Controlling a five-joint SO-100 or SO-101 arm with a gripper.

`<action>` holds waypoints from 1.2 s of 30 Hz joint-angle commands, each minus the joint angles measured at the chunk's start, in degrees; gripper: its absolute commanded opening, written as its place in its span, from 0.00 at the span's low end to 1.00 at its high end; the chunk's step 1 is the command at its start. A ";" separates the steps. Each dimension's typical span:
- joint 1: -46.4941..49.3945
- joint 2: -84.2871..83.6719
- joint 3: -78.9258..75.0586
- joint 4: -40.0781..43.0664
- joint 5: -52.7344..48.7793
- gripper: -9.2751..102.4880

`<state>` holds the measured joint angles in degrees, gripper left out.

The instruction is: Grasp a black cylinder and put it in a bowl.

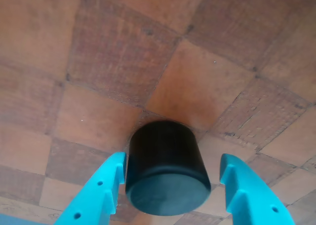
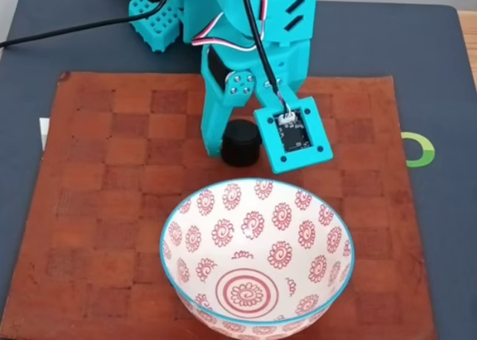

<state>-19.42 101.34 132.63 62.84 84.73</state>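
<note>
End effector lowered, fingers astride black cylinder

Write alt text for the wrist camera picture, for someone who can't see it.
A small black cylinder stands on a brown checkered mat, sitting between the two turquoise fingers of an open gripper that reach in from the bottom edge. The finger on the picture's left is close against the cylinder; the one on the right stands clear of it.

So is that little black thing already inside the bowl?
No, the black cylinder stands on the mat behind the bowl, between the claw's open fingers.
</note>
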 commanded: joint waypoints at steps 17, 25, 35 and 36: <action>1.58 5.71 -2.20 7.03 0.18 0.22; 1.85 13.36 -2.11 12.04 0.79 0.20; 4.75 17.58 -5.19 14.33 -2.37 0.20; 5.36 17.31 -6.86 15.56 -2.99 0.20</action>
<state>-15.47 116.81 130.25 76.82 82.79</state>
